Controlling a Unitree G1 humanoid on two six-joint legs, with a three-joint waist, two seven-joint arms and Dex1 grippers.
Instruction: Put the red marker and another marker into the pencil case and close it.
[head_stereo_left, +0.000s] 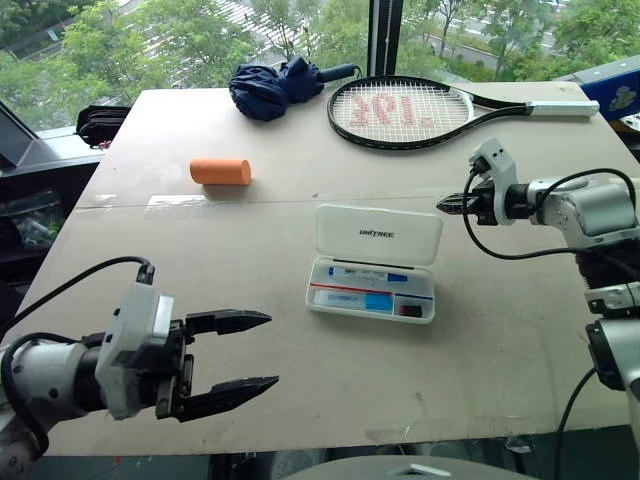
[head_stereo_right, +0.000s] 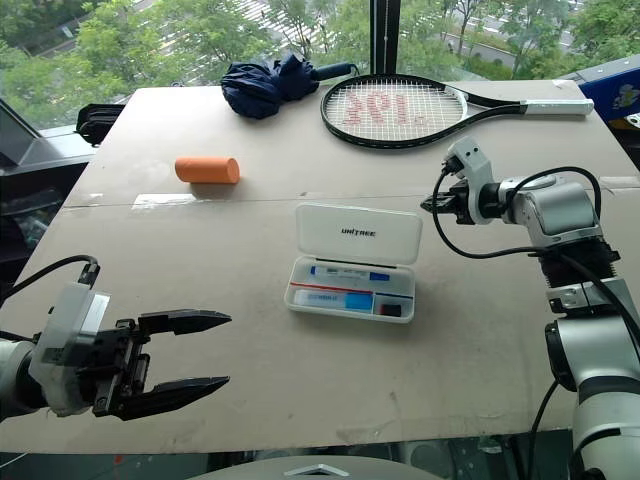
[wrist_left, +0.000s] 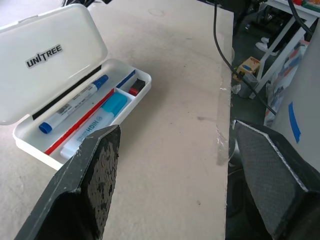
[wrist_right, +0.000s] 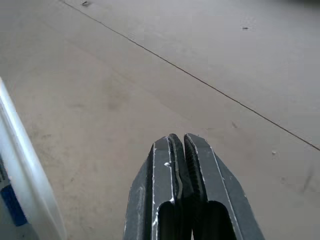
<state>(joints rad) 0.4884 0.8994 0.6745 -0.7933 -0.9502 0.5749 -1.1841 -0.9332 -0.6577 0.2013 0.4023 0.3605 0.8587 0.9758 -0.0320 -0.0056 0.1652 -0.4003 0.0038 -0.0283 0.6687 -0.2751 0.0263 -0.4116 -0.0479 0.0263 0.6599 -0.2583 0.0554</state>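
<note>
The white pencil case (head_stereo_left: 375, 262) lies open in the middle of the table, its lid (wrist_left: 45, 60) with dark lettering standing up at the back. In its tray lie a thin red marker (wrist_left: 75, 127), a white marker with a blue cap (wrist_left: 75, 102) and a light blue marker (wrist_left: 97, 120). My left gripper (head_stereo_left: 235, 358) hovers open and empty near the table's front left, pointing toward the case. My right gripper (head_stereo_left: 445, 204) is shut on nothing, just right of the lid and apart from it; the lid's edge (wrist_right: 20, 165) shows beside its fingertips (wrist_right: 172, 150).
An orange cylinder (head_stereo_left: 220, 171) lies at the back left. A tennis racket (head_stereo_left: 410, 110) and a folded dark blue umbrella (head_stereo_left: 270, 88) lie along the far edge. A black bag (head_stereo_left: 100, 122) sits off the table's left corner. The table's front edge (wrist_left: 222, 150) runs close to my left gripper.
</note>
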